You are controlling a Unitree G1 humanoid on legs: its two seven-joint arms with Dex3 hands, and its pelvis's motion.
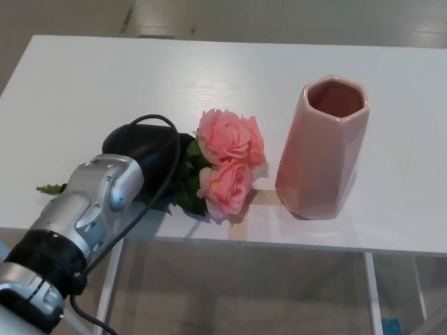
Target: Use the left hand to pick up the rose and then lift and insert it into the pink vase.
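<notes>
The rose [227, 159], two pink blooms with green leaves, lies near the front edge of the white table [105, 77]. My left hand [143, 145] is black and sits just left of the blooms, shut on the rose's stem. The silver wrist [94, 195] covers much of the hand. The stem's leafy end [52, 188] pokes out to the left of the forearm. The pink vase [321, 150] stands upright to the right of the blooms, a short gap away, with its mouth [337, 96] open upward. My right hand does not show.
The table's front edge [279, 246] runs just below the rose and vase, with floor and the table's legs [370, 293] beneath. A black cable [164, 167] loops over my left hand and forearm.
</notes>
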